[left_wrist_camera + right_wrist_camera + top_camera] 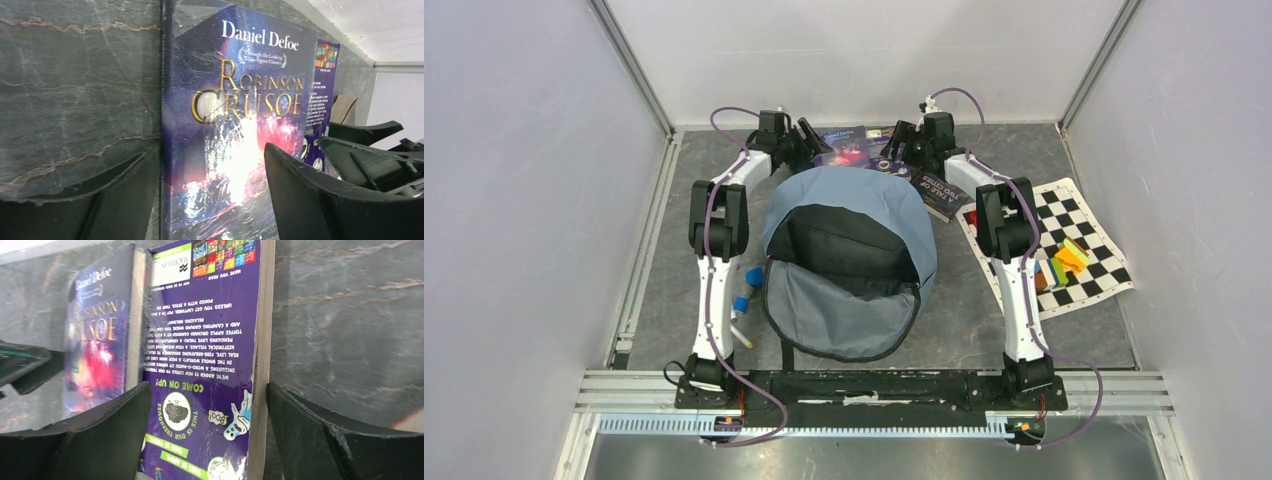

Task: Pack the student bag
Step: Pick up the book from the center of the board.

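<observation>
The student bag [849,262], grey-blue with a black lining, lies open in the middle of the table. Behind it lie a Robinson Crusoe book [844,145] and a purple book [881,152] side by side. My left gripper [808,140] is open, its fingers astride the left part of the Robinson Crusoe book [240,110], the spine beside the left finger [125,200]. My right gripper [902,142] is open, with the purple book [210,355] between its fingers [310,435]. The Robinson Crusoe book [95,350] lies to the purple book's left in the right wrist view.
A third book, dark-covered [939,192], lies right of the bag's top. A checkered mat [1092,230] with coloured blocks [1064,262] lies at the right. Blue pieces [752,277] and a white pen [741,336] lie left of the bag. Grey walls stand on both sides.
</observation>
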Tool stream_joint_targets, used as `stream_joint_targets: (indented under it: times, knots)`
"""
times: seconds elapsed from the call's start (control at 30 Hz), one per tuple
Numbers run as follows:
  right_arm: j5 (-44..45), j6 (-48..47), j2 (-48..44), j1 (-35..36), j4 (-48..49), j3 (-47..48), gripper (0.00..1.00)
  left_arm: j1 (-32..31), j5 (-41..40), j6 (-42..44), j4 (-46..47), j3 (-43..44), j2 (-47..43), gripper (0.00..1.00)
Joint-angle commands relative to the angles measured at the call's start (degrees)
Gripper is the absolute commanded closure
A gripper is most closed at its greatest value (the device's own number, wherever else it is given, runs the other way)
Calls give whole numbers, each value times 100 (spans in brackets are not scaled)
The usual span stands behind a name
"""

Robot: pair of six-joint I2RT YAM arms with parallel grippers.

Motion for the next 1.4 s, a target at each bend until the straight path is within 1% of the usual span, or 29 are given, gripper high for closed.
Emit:
stream_joint_targets:
  times: [0.0, 0.1, 0.2, 0.27, 0.3, 0.33, 0.4, 0.47, 0.5, 0.57, 0.63, 0.73, 0.87, 0.93, 1.0, 1.07, 1.13, 1.17, 1.23, 1.3, 1.37]
  knots:
    - [-1030, 753, 653, 86, -384, 282, 12, -76, 378, -77, 88, 248, 141, 23]
    - [-1368, 1156, 794, 128, -63, 339, 13, -100, 461, -50, 88, 266, 175, 29]
    - [-1350, 1355, 872, 187, 31, 371, 15, -152, 563, -12, 88, 292, 220, 34]
    - [-903, 1132, 893, 264, -564, 625, 14, -198, 618, 14, 88, 309, 251, 38]
    - [-497, 977, 871, 302, -959, 717, 12, -225, 640, 22, 89, 310, 256, 39]
    - [-222, 867, 796, 351, -1148, 693, 11, -244, 632, 40, 73, 302, 265, 40]
    - [186, 745, 641, 435, -1288, 504, 9, -295, 651, 29, 62, 292, 280, 40]
    - [126, 720, 628, 536, -1187, 413, 8, -355, 699, 33, 78, 293, 291, 41]
    - [-40, 737, 687, 585, -1090, 444, 8, -388, 728, 33, 99, 288, 293, 41]
    - [-667, 921, 852, 668, -536, 423, 10, -449, 832, -20, 202, 258, 306, 44]
    - [-1299, 1258, 1002, 740, 179, 362, 14, -519, 948, -91, 326, 227, 333, 48]
    - [-1460, 1341, 948, 815, 794, 203, 22, -602, 1162, -204, 530, 180, 370, 56]
    - [-1611, 1708, 671, 795, 1891, -369, 31, -702, 1363, -325, 787, 63, 339, 66]
    - [-1630, 1753, 625, 804, 2059, -398, 42, -761, 1385, -361, 879, -7, 286, 69]
    - [-1565, 1704, 537, 792, 2039, -455, 58, -782, 1342, -402, 922, -78, 217, 69]
    - [-1402, 1601, 319, 759, 2031, -686, 79, -747, 1222, -404, 923, -181, 92, 69]
    - [-1193, 1471, -42, 685, 2053, -1032, 96, -691, 1072, -319, 917, -300, -121, 67]
    - [-1104, 1418, -229, 635, 2094, -1190, 100, -649, 1004, -259, 864, -329, -216, 64]
    - [-880, 1319, -738, 511, 2228, -1545, 100, -563, 872, -93, 722, -332, -470, 55]
    - [-619, 1228, -1242, 352, 2436, -1936, 100, -450, 739, 70, 633, -323, -738, 42]
    - [-390, 1128, -1710, 215, 2599, -2224, 100, -302, 607, 187, 599, -318, -1018, 32]
